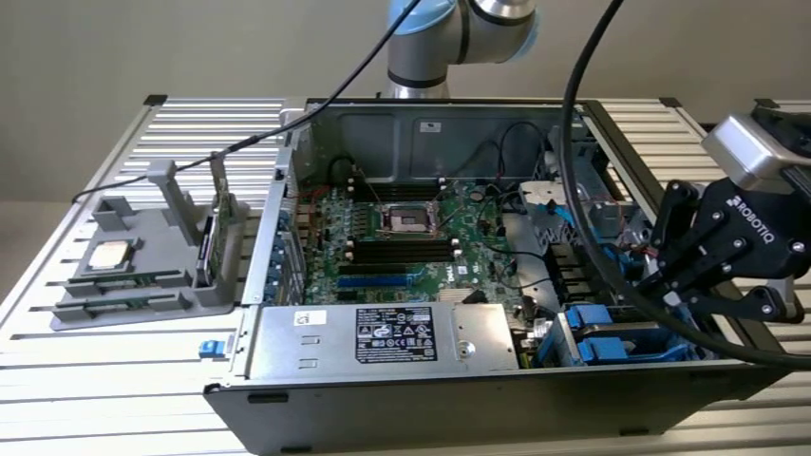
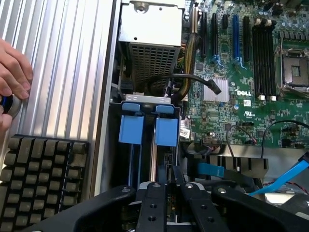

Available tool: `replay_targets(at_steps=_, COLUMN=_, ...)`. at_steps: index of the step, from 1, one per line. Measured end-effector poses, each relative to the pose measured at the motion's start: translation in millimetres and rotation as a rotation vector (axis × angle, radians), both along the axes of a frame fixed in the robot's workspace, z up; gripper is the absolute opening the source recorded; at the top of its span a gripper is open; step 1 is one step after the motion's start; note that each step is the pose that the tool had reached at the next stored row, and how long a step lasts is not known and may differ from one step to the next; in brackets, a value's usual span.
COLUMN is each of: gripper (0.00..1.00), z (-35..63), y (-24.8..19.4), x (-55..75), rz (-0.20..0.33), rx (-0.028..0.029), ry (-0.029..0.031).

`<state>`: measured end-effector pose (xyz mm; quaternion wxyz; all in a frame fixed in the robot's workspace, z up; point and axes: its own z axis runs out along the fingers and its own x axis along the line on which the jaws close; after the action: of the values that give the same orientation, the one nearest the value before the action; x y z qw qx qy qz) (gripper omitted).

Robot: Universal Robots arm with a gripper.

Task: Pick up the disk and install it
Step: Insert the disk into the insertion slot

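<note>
Exterior view: hand (image 1: 652,285) hangs at the computer case's (image 1: 380,399) 4 o'clock corner, over the drive bay. Disk (image 2: 166,131) stands on edge in that bay, blue frame showing, long axis running straight out from the hand (image 2: 169,186). The hand is pinching, not spread.

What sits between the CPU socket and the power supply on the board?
Parallel long slots, black then blue, between the CPU socket and the power supply; seen in the exterior view.
</note>
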<state>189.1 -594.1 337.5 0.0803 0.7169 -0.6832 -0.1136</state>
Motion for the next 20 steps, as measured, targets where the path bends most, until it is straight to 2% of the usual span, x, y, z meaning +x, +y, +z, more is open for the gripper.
replay_targets(at_steps=5, gripper=0.17, z=-2.8, y=0.9, x=0.1, rz=-0.03, rx=-0.0012, ry=0.0185)
replay_targets(at_steps=11, gripper=0.17, z=-3.1, y=2.3, x=1.0, rz=-0.062, rx=-0.0014, ry=0.0277)
replay_targets(at_steps=15, gripper=0.17, z=-2.9, y=3.0, x=2.7, rz=-0.073, rx=-0.0043, ry=0.0359)
replay_targets(at_steps=17, gripper=0.17, z=-3.0, y=3.1, x=3.8, rz=-0.077, rx=-0.0067, ry=0.0434)
replay_targets(at_steps=20, gripper=0.17, z=-3.0, y=3.3, x=5.6, rz=-0.079, rx=-0.0118, ry=0.0589)
